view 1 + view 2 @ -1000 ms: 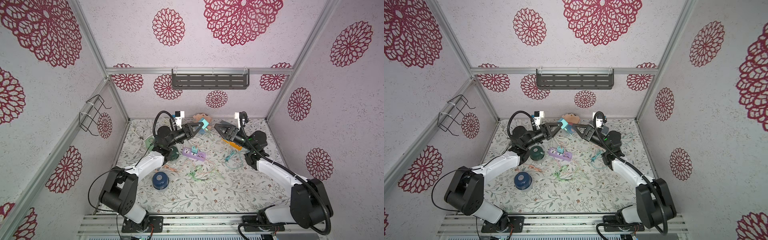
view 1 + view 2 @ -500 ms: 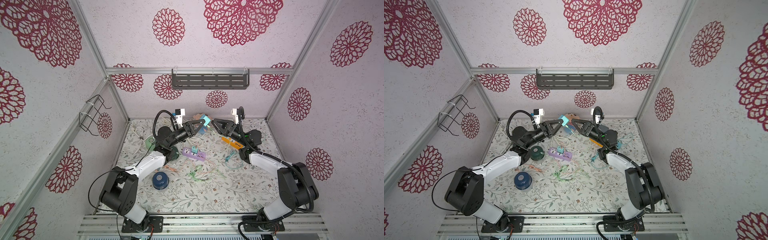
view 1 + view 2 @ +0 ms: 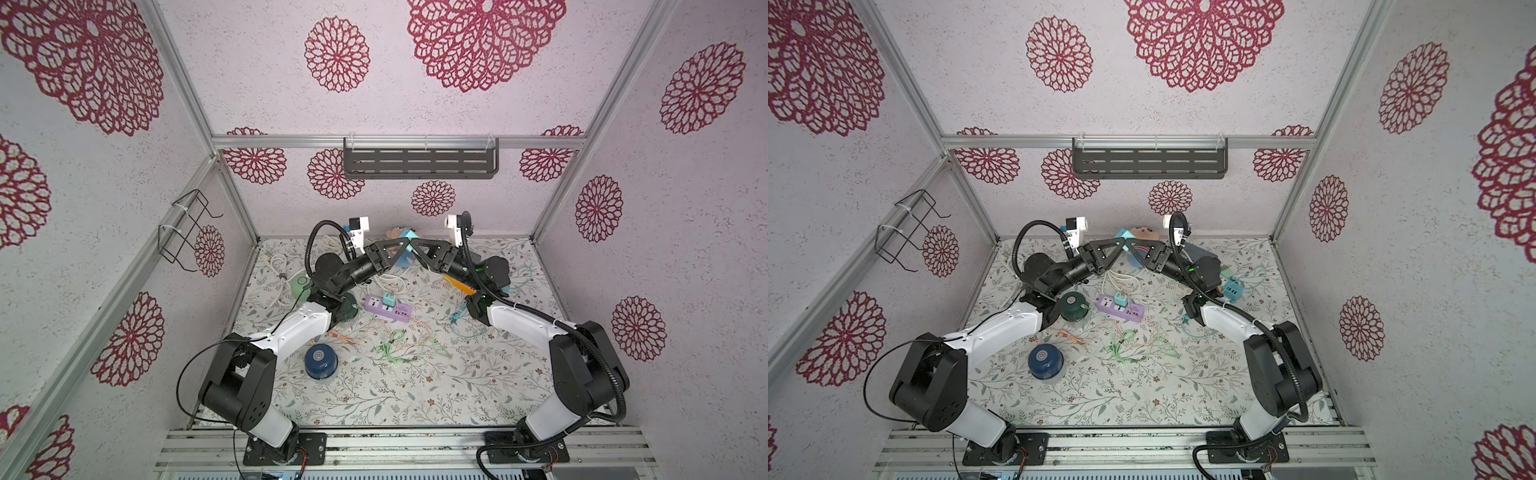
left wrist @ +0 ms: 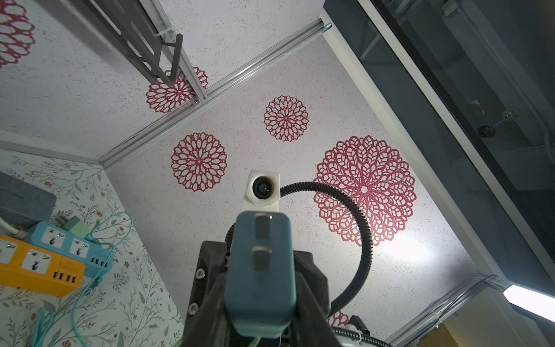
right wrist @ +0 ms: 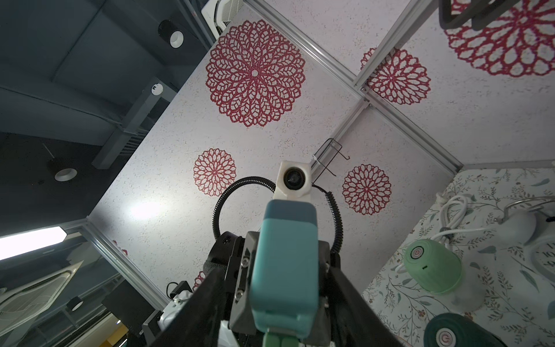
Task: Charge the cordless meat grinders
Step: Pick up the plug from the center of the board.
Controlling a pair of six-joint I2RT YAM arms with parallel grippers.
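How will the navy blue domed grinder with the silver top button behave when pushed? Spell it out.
Standing upright on its broad clear base, the navy blue domed grinder would probably slide rather than tip. Its smooth rounded sides may slip in narrow jaws. Knocked over, it could roll.

The bench [image 3: 415, 399] front is open, except the navy grinder [image 3: 319, 360]. The centre is blocked by loose cables [image 3: 395, 345] and the purple power strip [image 3: 400, 314]. The left arm [image 3: 299, 328] and right arm [image 3: 523, 324] span the rear.
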